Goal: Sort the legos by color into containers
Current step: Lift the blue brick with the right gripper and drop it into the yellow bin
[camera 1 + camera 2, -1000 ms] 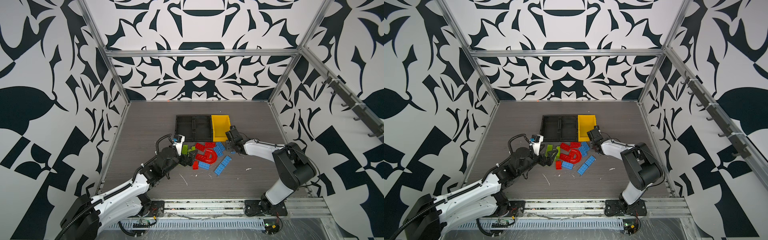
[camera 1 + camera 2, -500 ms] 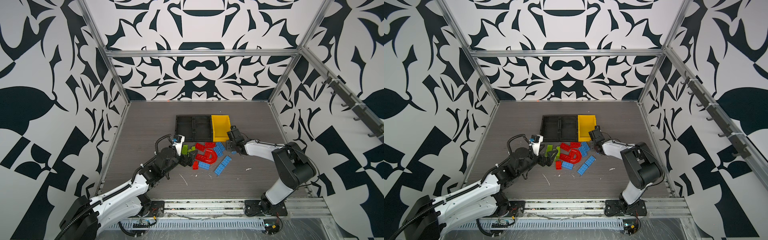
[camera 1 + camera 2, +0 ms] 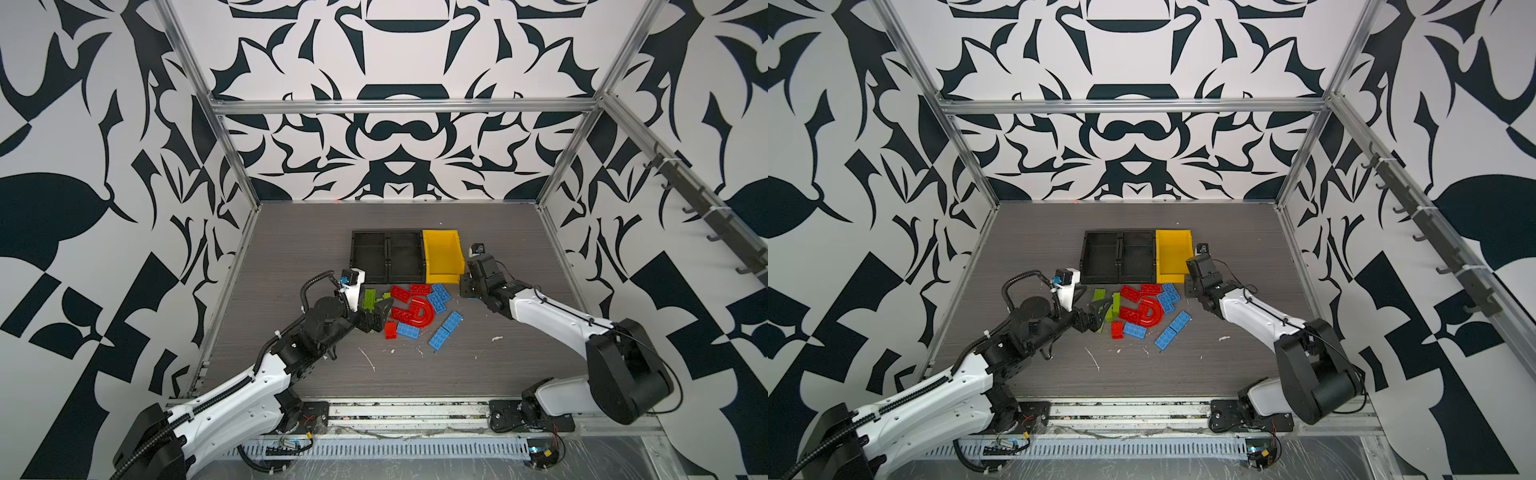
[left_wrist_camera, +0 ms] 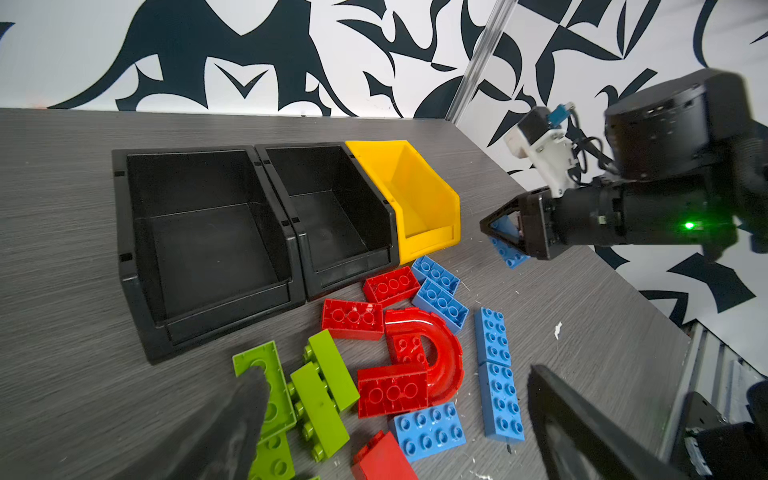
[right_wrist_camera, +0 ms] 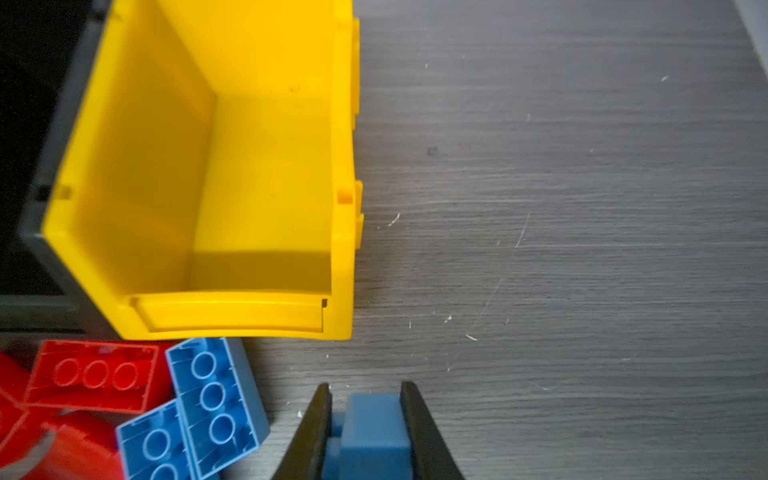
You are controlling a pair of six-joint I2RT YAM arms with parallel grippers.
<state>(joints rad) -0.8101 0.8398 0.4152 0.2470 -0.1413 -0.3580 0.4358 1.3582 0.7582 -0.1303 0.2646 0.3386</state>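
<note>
Noted the left gripper [image 3: 382, 316] at lower centre of a top view, spread wide and empty, low over the lime green legos [image 4: 320, 395], apparently lining up a grab. Found the heap of red and blue legos [image 4: 353, 318] just beyond, unsorted. Saw the right gripper [image 5: 365, 395] right of centre, clamped on a blue brick [image 5: 374, 436] beside the yellow bin [image 4: 419, 195], probably bound for it. Found the black bins [image 4: 122, 224] farthest back, holding nothing.

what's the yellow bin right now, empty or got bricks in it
Empty. The yellow bin shows only its bare floor and walls in the right wrist view, nothing inside.
</note>
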